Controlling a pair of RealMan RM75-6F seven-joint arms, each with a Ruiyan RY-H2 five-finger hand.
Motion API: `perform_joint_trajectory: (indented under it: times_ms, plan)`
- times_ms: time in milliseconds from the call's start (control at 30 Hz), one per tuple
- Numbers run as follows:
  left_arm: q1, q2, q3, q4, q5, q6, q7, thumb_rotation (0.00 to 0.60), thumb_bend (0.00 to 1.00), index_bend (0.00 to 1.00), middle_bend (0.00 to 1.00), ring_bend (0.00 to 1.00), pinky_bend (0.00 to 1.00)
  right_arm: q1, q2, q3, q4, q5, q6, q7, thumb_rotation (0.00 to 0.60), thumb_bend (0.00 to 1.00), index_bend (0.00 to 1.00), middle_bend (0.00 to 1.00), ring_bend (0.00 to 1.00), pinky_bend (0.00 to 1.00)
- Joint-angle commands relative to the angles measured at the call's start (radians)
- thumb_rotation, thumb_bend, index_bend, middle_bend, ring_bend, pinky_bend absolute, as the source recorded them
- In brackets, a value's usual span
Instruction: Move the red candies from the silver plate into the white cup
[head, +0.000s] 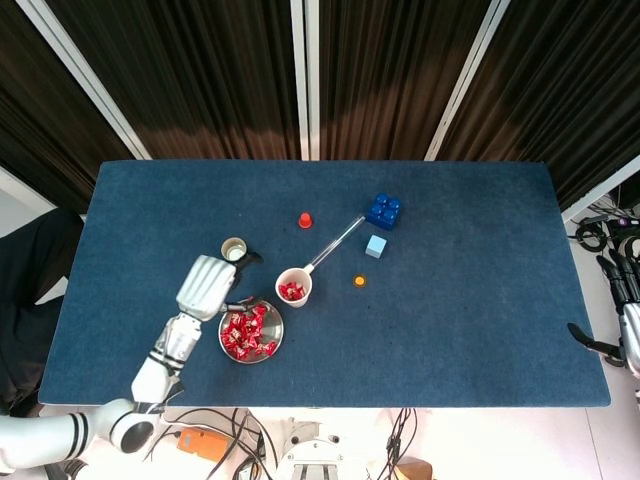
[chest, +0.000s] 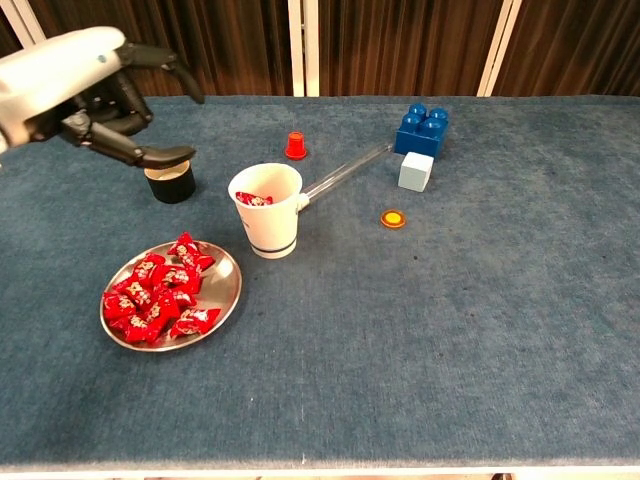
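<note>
A rectangular table (head: 470, 330) covered in dark blue felt-like cloth fills the middle of the room under even, shadowless light. Behind its far edge hang dark brown pleated curtains (head: 210, 80), divided by white upright and slanted frame bars (head: 305, 75). Beyond the table's near edge, a pale floor (head: 470, 440) carries tangled black cables (head: 250, 440) and an orange device (head: 205, 441).

The blue-carpeted tabletop (chest: 480, 330) carries a silver plate (chest: 226, 296), white cup (chest: 268, 225), dark small cup (chest: 171, 184), clear tube (chest: 345, 170), blue brick (chest: 421, 128), pale cube (chest: 415, 171), red cone (chest: 295, 146) and orange disc (chest: 393, 218).
</note>
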Motion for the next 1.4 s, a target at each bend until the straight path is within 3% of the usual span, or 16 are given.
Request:
perform_joint_trajectory:
  times_ms: [33,200,600,900,1400]
  plan:
    - [0.054,0.013,0.067,0.032,0.051,0.034,-0.031,0.483,0.20,0.38,0.95,0.92,0.86,-0.003,-0.004,-0.002,0.003,-0.004,0.006,0.004,0.600,0.33,0.00,0.03,0.00,0.00]
    - [0.049,-0.028,0.100,0.084,0.052,-0.034,0.017,0.484,0.22,0.41,0.95,0.92,0.86,-0.004,-0.008,-0.005,0.008,-0.008,0.007,0.008,0.600,0.33,0.00,0.03,0.00,0.00]
    - [0.008,-0.120,0.091,0.168,-0.029,-0.181,0.234,0.515,0.26,0.42,0.95,0.92,0.86,-0.019,-0.007,-0.009,0.015,-0.003,0.020,0.018,0.600,0.33,0.00,0.03,0.00,0.00]
    - [0.016,-0.127,0.091,0.165,-0.070,-0.204,0.297,0.515,0.24,0.44,0.95,0.92,0.86,-0.014,-0.006,-0.008,0.012,-0.006,0.014,0.013,0.600,0.33,0.00,0.03,0.00,0.00]
    - [0.022,-0.126,0.094,0.156,-0.046,-0.197,0.302,0.515,0.22,0.49,0.95,0.92,0.86,-0.010,-0.003,-0.005,-0.002,-0.001,0.008,-0.003,0.600,0.33,0.00,0.03,0.00,0.00]
